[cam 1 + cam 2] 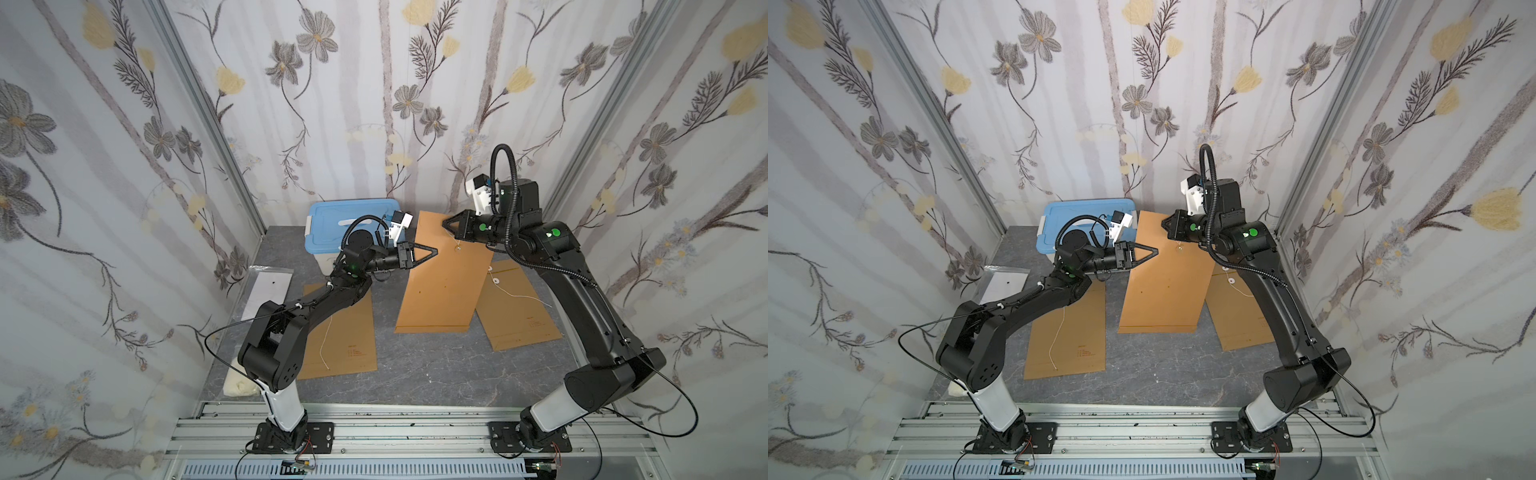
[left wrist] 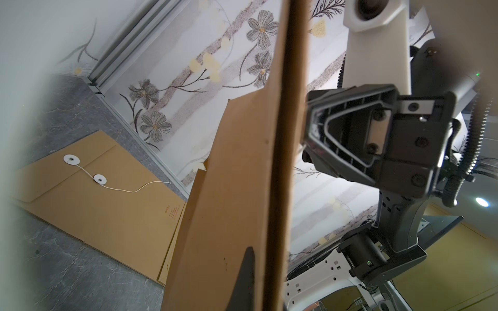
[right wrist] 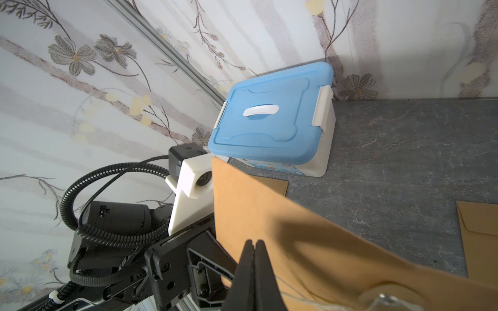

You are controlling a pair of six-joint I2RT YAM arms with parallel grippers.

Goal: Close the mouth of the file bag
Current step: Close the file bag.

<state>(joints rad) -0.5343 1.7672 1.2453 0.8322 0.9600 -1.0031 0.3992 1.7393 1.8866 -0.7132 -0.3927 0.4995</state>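
The file bag (image 1: 444,286) (image 1: 1167,286) stood in the middle of the desk (image 1: 419,374), raised and tilted, its top end up toward the back wall and its lower edge down near the desk surface; whether that edge touched could not be told. The left fingers (image 1: 432,251) (image 1: 1152,251) were pinched shut on the bag's left edge, partway down from the top. In the left wrist view one dark finger (image 2: 248,269) lay flat against the brown card, with the bag (image 2: 229,188) seen almost edge-on. The right fingers (image 1: 449,222) (image 1: 1168,222) were closed narrow on the bag's upper right part, near its top edge. The right wrist view showed them (image 3: 249,269) pressed together over the card (image 3: 296,242). A small round clasp (image 1: 458,248) sat on the bag's face just below the right fingers, with a thin string running up from it.

Two more brown file bags lay flat. One lay on the left (image 1: 345,345), partly under the left arm, with a loose white string across it. The other lay on the right (image 1: 519,320) (image 2: 94,194), showing two white discs and a trailing string, its inner edge covered by the raised bag in both top views. A box with a blue lid (image 1: 353,216) (image 3: 272,115) stood at the back of the desk, behind the left fingers. A white sheet (image 1: 268,291) lay by the left wall
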